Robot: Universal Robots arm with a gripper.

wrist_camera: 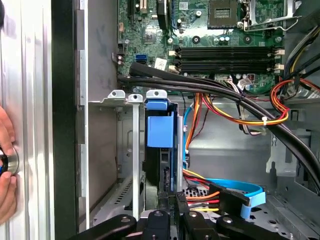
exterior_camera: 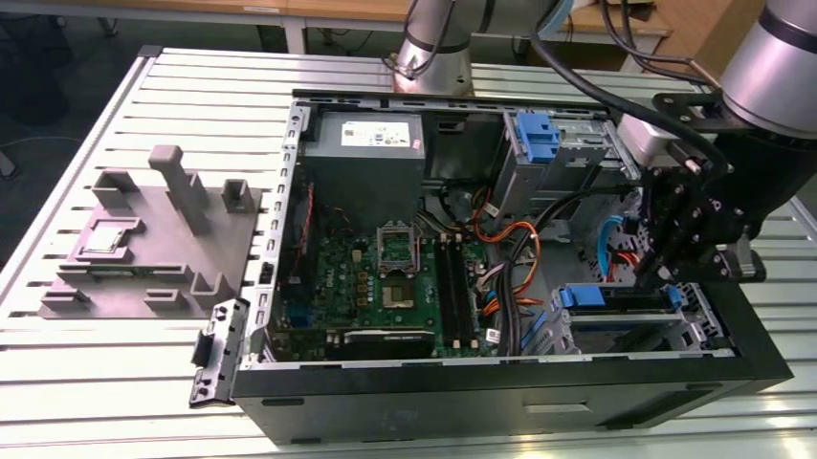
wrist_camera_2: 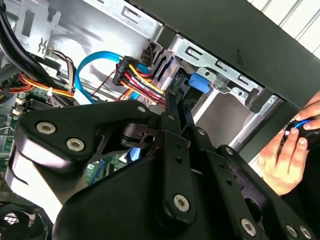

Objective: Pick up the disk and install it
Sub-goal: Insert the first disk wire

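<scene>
Slatted white metal tabletop is seen in the exterior view, bearing an open black computer case and, toward the exterior view's left, one grey moulded fixture with upright posts. Inside the case lie a green motherboard, one grey power-supply box and orange, red and black cable bundles. Two blue brackets are counted: one in the upper bay, one on the disk, which is seated edge-up in the lower drive cage near the case's front corner. The gripper is lowered just above that cage, with little room between cage wall and cables.

In the second wrist view, black jointed linkage with silver bolts is seen; the narrow fingers are drawn close together against the blue-tabbed disk, apparently pinching its edge. A person's hand is held outside the case rim.

In the first wrist view, the disk is stood vertically between sheet-metal rails, its blue bracket uppermost, the gripper at its near edge. Four memory slots are counted.
</scene>
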